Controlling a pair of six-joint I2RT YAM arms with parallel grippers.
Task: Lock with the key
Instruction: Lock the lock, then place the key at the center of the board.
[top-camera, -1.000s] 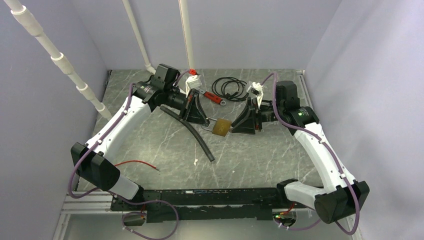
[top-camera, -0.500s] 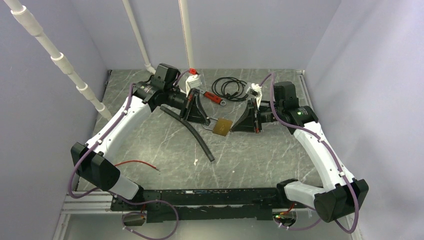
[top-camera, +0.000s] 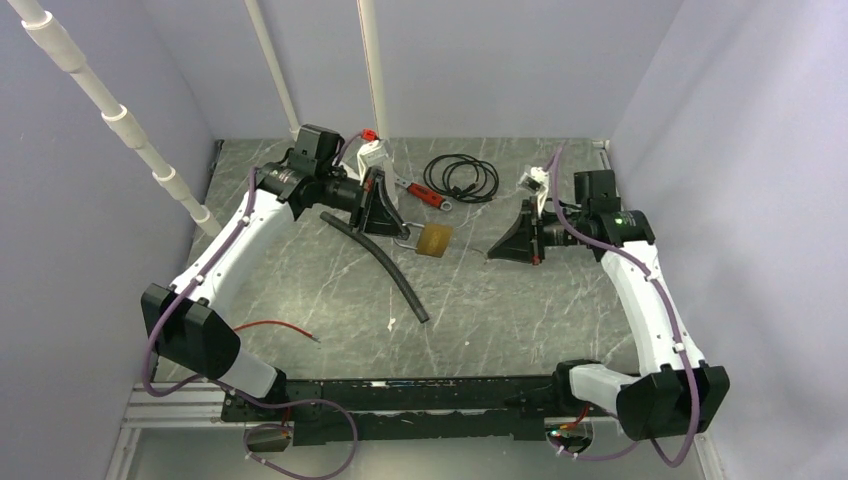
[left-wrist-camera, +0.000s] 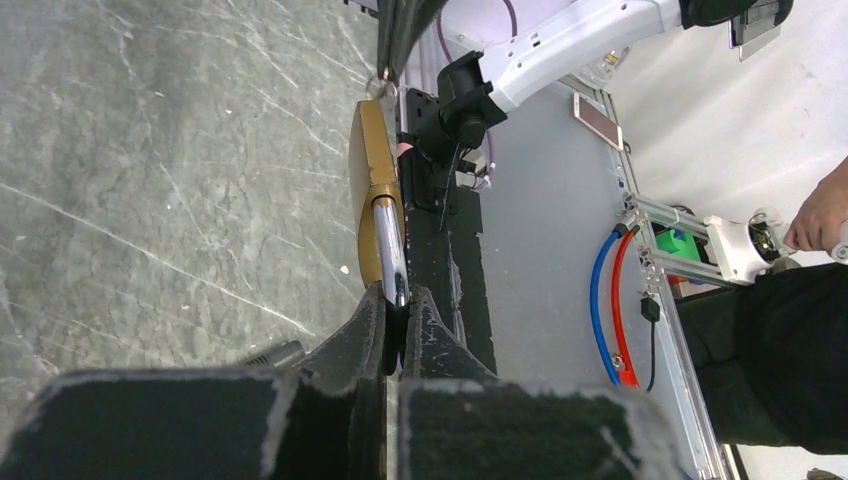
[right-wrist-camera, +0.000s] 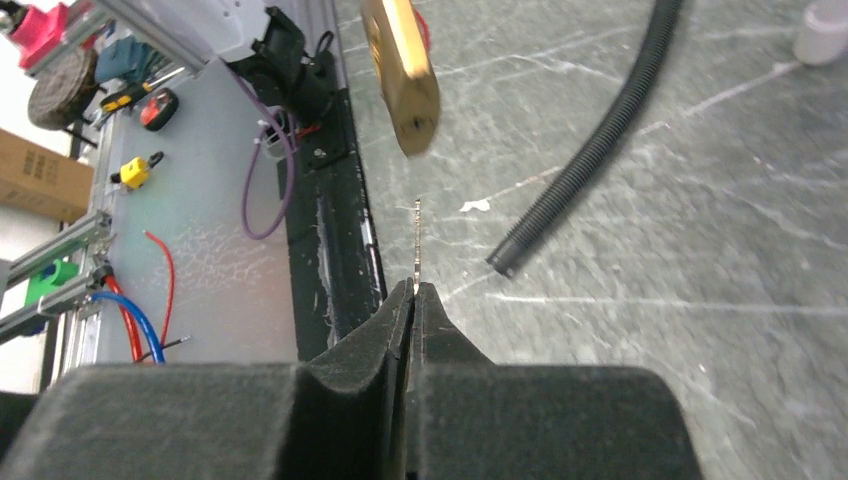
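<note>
Padlock (top-camera: 434, 241) in left hand (top-camera: 398, 230), key (right-wrist-camera: 416, 240) in right hand (top-camera: 495, 254), gap between them

You have the left hand clamped on the shackle (left-wrist-camera: 391, 250); in the left wrist view its fingers pinch the silver loop at the bend, and the brass body sticks out beyond the fingertips, seen edge-on; from above, the padlock sits just off the left fingertips, over the back half of the table (top-camera: 500, 310), its body turned toward the right arm; whether it touches the table, you cannot tell from these views. Your right hand is pressed together on the key; in the right wrist view only a thin metal blade shows beyond the fingers, pointing toward the lower end of the padlock, with bare table showing between blade tip and brass; the key is not in the lock. From above, the two hands face each other, apart, with the padlock at the left one. A black ribbed hose (top-camera: 380, 262) lies on the table just in front of the left hand, running diagonally toward the near edge; its cut end shows to the right of the key in the right wrist view. Behind the hands lie a coiled black cable (top-camera: 460, 178) and a red-handled tool (top-camera: 425, 195); a red wire (top-camera: 275, 327) lies near the left arm's base.
</note>
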